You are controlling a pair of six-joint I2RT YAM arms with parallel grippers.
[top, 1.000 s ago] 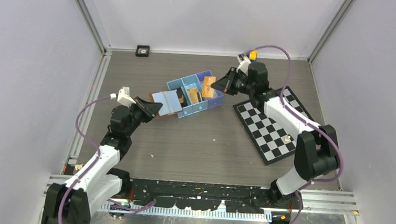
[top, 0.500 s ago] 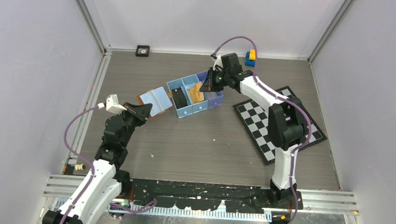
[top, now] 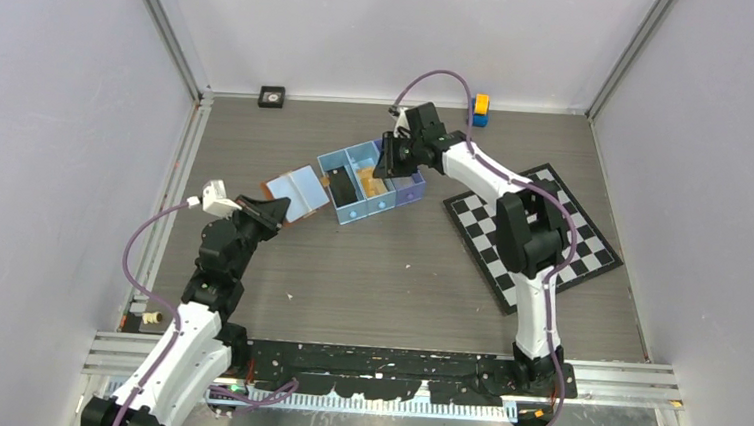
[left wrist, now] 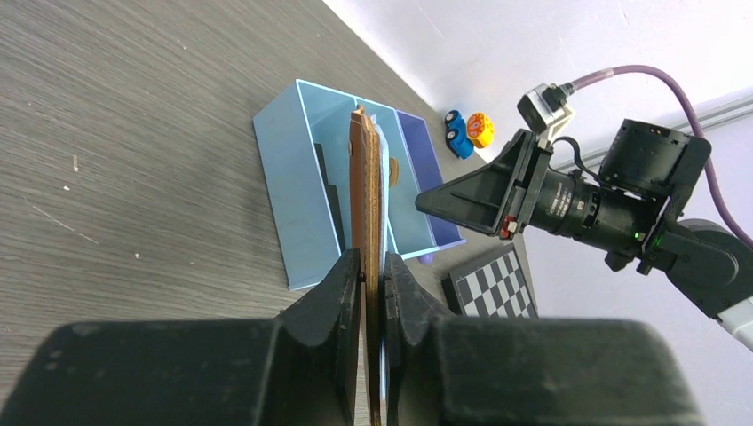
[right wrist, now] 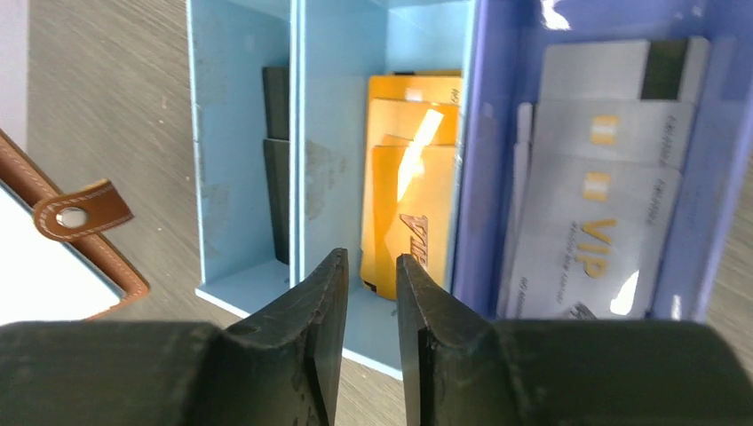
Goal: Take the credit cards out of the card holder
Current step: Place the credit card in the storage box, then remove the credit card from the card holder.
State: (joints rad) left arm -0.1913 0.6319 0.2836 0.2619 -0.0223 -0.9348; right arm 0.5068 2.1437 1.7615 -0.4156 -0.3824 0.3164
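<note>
The brown card holder (top: 294, 189) lies open with its pale inside up, left of the blue tray (top: 365, 212). My left gripper (top: 275, 206) is shut on its near edge; in the left wrist view the card holder (left wrist: 366, 195) runs edge-on between the jaws of the left gripper (left wrist: 373, 275). My right gripper (top: 384, 168) hovers over the tray, open, with nothing between the jaws. Below the right gripper (right wrist: 371, 266), orange credit cards (right wrist: 408, 204) lie in the middle compartment. Whitish cards (right wrist: 595, 177) fill the purple one. Dark cards (right wrist: 275, 160) stand in the left one.
A black-and-white chequered board (top: 532, 234) lies right of the tray under the right arm. A small blue and yellow toy (top: 479, 108) sits by the back wall, and a small black square object (top: 272, 95) at the back left. The holder's strap (right wrist: 80, 209) points toward the tray.
The right gripper came down over the tray with an orange card, then opened; the card now lies in the middle compartment. The left arm drew the card holder slightly back and left.
</note>
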